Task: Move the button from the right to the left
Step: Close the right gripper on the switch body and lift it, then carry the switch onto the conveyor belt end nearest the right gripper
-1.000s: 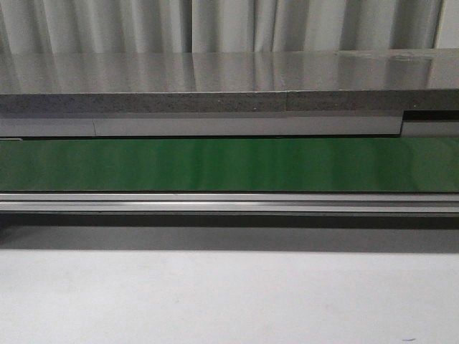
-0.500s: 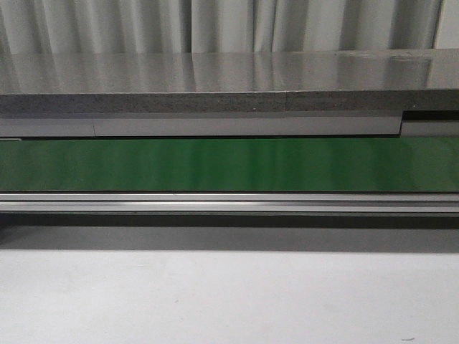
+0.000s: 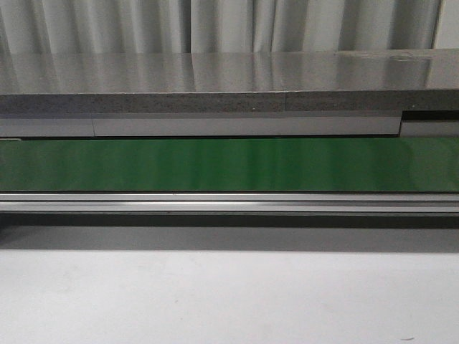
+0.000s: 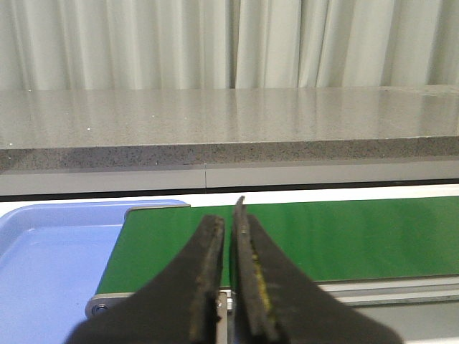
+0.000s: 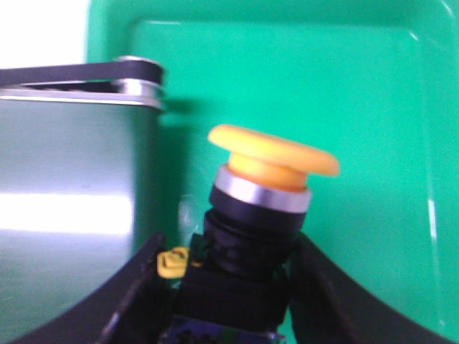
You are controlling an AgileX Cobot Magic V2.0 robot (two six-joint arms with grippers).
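While front view shows neither, right gripper (image 5: 229, 287) clamps button (image 5: 262, 208).

The button (image 5: 258, 215) sits between the right gripper's (image 5: 226, 287) fingers, seemingly above a tray (image 5: 373, 93).

— How many buttons are there?
— One button (image 5: 265, 215), clamped between the two fingers of the right gripper (image 5: 226, 287).
— And trays?
— Two: one green tray (image 5: 373, 93) right behind the right gripper's button, and one blue tray (image 4: 50, 251) just beyond and to one side of the left gripper (image 4: 228, 279), whose two fingers are nearly touching.
— Belts?
— One green conveyor belt (image 3: 229, 165), also ahead of the left gripper's fingers.
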